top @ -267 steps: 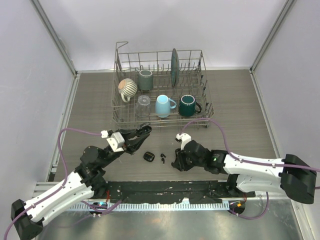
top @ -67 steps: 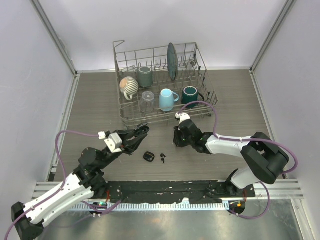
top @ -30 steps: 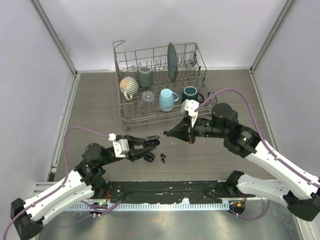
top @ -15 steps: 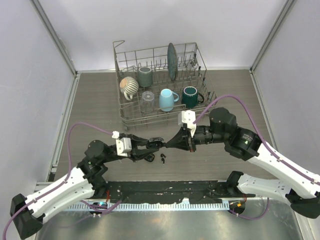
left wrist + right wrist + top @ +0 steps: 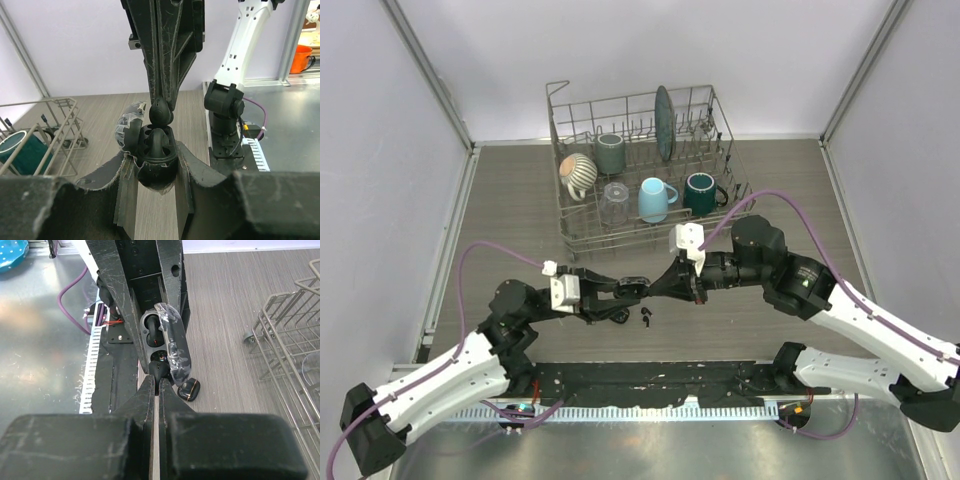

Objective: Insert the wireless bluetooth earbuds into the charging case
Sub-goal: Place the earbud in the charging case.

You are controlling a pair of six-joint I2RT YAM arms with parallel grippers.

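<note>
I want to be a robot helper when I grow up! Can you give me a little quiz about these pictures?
1. True or false: the left pincer holds an open case.
2. What does the right pincer pinch? A a spoon, B an earbud, C a sock.
3. Fill in: the spare case lies on the ____.

Key: 1 true. 2 B. 3 table.
</note>
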